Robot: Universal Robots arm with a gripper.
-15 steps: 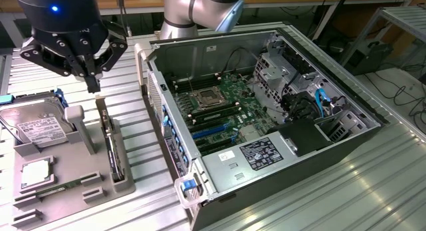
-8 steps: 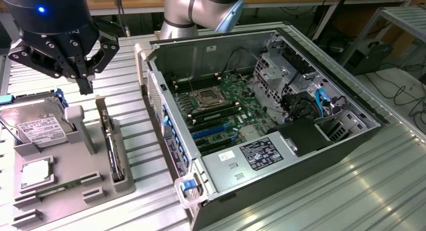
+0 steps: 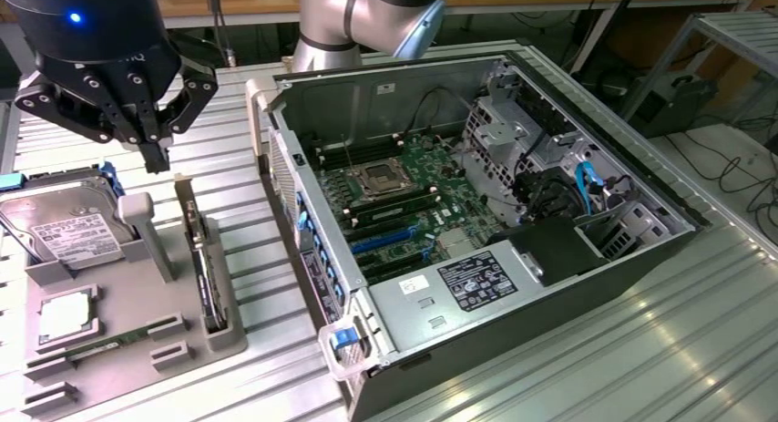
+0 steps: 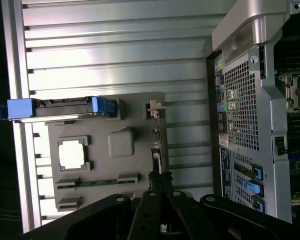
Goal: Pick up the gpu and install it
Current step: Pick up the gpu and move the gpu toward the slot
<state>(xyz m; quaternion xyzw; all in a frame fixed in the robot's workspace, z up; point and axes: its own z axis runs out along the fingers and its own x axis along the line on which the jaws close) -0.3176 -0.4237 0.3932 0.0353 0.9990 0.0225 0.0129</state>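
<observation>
1. Grey plastic formed the tray (image 3: 116, 299) at the exterior view's left, resting on a ribbed metal worktop (image 3: 584, 349). It carried a silver hard drive (image 3: 67, 231) with a white label and a small green memory stick (image 3: 109, 342).
2. Above the tray hung the black tool (image 3: 155, 156), pointing down. Its fingertips were drawn together and it gripped nothing.
3. The gpu (image 3: 213, 281), a thin dark card, stood on edge in a slot along the tray's side nearest the computer. It was untouched, and the tool was apart from it, over its far end. In the wrist view the card ran edge-on in line with the tool.
4. To do the reach well, the tool would likely need to part its fingers just enough to straddle the card's narrow top edge. It should centre across the card's thickness and come down straight. An off-centre descent risked striking the card or the slot wall.
5. To the right lay the open computer case (image 3: 402, 85). The blue expansion slots (image 3: 386, 242) on its motherboard appeared to hold no card, so the gpu was not yet installed.
</observation>
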